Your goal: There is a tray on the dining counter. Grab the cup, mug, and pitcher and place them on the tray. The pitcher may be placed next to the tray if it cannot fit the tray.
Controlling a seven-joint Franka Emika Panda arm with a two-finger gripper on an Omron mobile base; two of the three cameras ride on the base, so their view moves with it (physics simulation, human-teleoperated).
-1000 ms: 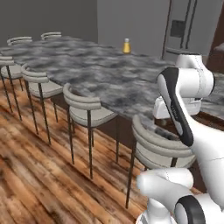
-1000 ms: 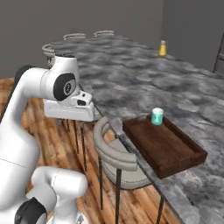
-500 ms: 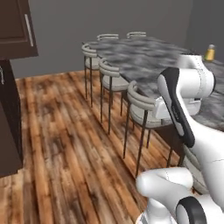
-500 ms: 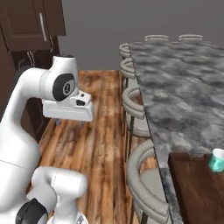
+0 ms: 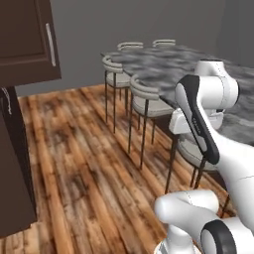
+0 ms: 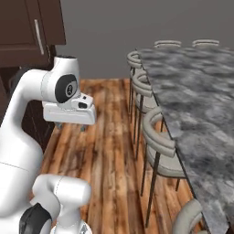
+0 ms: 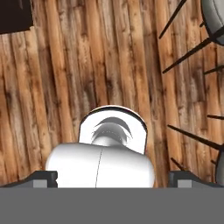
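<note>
The pincer (image 7: pixel 113 177) is held released: its two dark fingertips (image 7: pixel 43 178) are seen standing wide apart at the bottom of the hand view, and nothing is gripped between them. It is pointed downward, and the plank floor (image 7: pixel 109 65) of reddish-brown wood is seen straight beneath it.

The dining counter (image 6: pixel 196 105), with its grey-and-black marbled stone top, is found well apart from the pincer, off to its right as seen from the right base view, at about the height of the hand. Only bare stone can be made out on the stretch of the top that is in sight.

A row of pale grey bar stools (image 6: pixel 160 151) on thin dark legs is lined up along the counter's near edge, between the pincer and the counter. Some of those dark legs (image 7: pixel 188 48) are caught along the right edge of the hand view, and a part of a grey seat is cut off at its upper right corner.

A dark brown wooden cabinet (image 5: pixel 25 44) with a slim metal handle (image 5: pixel 49 43) is placed on the pincer's other side, away from the counter, and its dark corner (image 7: pixel 15 15) is seen at the upper left of the hand view.
</note>
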